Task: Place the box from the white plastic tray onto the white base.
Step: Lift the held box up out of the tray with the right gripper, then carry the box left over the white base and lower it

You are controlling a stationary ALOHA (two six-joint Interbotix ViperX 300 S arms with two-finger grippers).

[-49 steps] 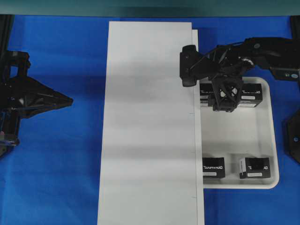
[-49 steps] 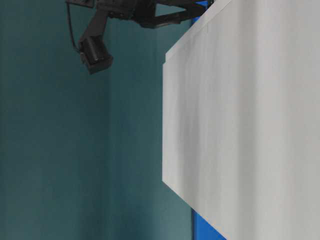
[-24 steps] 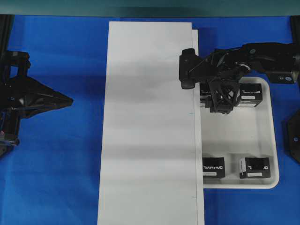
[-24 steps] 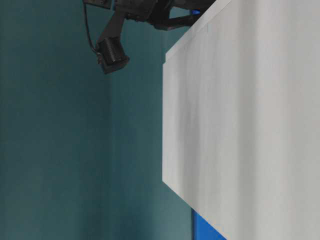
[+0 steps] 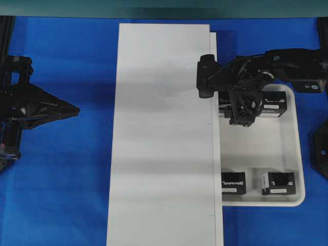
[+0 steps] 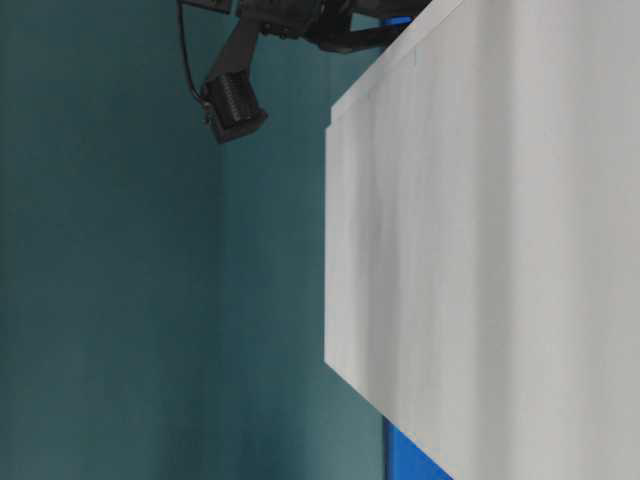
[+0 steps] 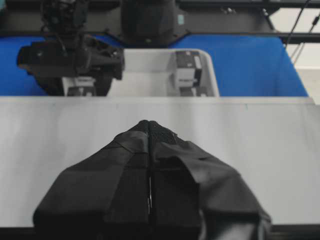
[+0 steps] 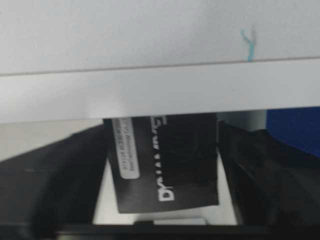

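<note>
1. Overhead view: the right gripper (image 5: 242, 108) reaches in from 3 o'clock and points down over the upper end of the tray (image 5: 287, 154), above a box (image 5: 226, 100) at the tray's 11 o'clock corner. Another box (image 5: 274, 101) lies just beside it, partly covered by the arm. Two more boxes (image 5: 233, 182) (image 5: 278, 183) sit along the tray's lower edge; four in total. The left gripper (image 5: 74, 109) is at 9 o'clock over the blue table (image 5: 66, 179), well apart from the board (image 5: 161, 133).
2. Table-level view: the board (image 6: 480, 230) fills the right half; a teal wall (image 6: 110, 300) lies behind. Part of the right arm (image 6: 300, 20) shows at 12 o'clock.
3. Left wrist view: the left gripper's (image 7: 149, 125) fingers are pressed together, holding nothing, above the blue table.
4. Right wrist view: the box (image 8: 165, 160) lies between the right gripper's fingers (image 8: 260, 170), on the tray (image 8: 30, 137) against the board's edge (image 8: 150, 95). The jaws are parted; contact with the box cannot be determined.
</note>
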